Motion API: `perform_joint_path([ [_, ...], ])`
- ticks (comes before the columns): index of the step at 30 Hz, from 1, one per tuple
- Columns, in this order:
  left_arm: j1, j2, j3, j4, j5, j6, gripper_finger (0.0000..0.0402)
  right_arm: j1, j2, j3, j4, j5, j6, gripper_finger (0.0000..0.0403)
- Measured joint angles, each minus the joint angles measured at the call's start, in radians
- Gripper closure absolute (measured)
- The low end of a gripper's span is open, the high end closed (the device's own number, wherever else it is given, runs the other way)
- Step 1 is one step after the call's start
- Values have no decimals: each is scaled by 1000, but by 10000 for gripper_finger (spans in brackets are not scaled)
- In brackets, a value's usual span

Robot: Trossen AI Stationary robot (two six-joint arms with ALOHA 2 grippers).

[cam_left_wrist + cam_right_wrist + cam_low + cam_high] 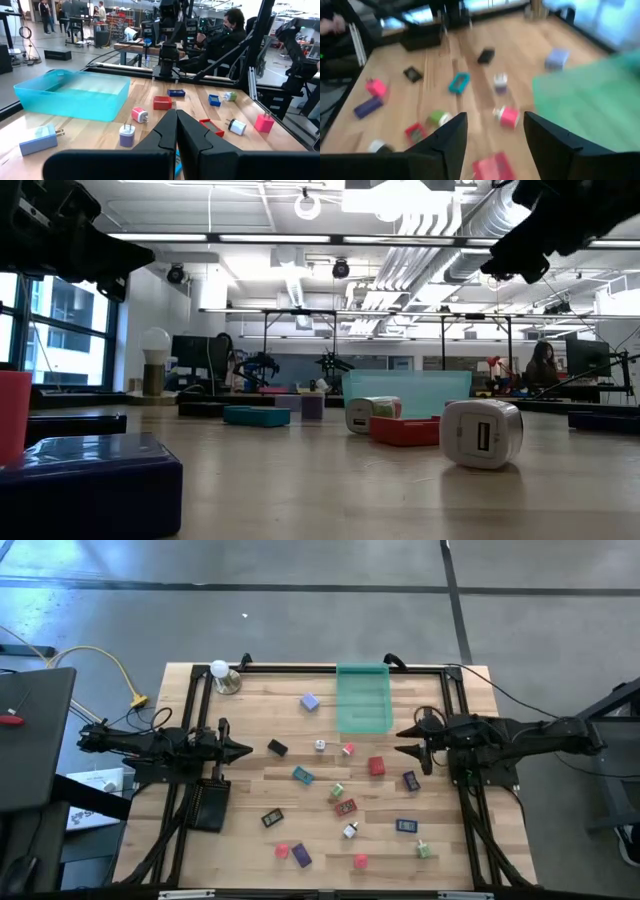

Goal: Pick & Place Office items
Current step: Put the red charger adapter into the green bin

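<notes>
Right now the right tool (404, 750) hangs over the wooden bench (250, 835) at the right centre of the high view, its two dark fingers (547, 137) parted with nothing between them. Just beyond its tips in the right wrist view lie a pink-and-white plug adapter (507, 115) and a red block (493, 167), both resting on the wood, neither touched.

Over on the left centre of the high view, the left tool (246, 751) hovers with its fingers pressed tight together, empty, pointing across the bench toward the middle.

The office items are scattered across the middle and lower part of the bench in the high view: a lavender block (310, 701) near the top centre, a black piece (277, 747) just right of the left tool, a teal piece (303, 776) at the centre, a navy piece (411, 780) below the right tool, and a purple block (300, 855) beside a small pink one (282, 851) toward the bottom.

The translucent green tray (364, 700) sits at the top centre, just up-left of the right tool. A white ball on a metal base (221, 673) stands at the upper left corner. A black tray (210, 805) lies at the lower left, under the left arm.

In the low view a white USB charger cube (481, 434) sits right of centre.
</notes>
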Motion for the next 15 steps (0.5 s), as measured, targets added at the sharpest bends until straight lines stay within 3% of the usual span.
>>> perform_joint_path([
  [7, 0, 0, 0, -4, 0, -88, 401, 0, 95, 166, -242, -231, 282, 217],
  [12, 0, 0, 1, -19, 1, -90, 400, 0, 101, 180, -234, -528, 509, 217],
  [15, 0, 0, 2, -22, 1, -90, 400, 0, 101, 180, -235, -584, 573, 217],
])
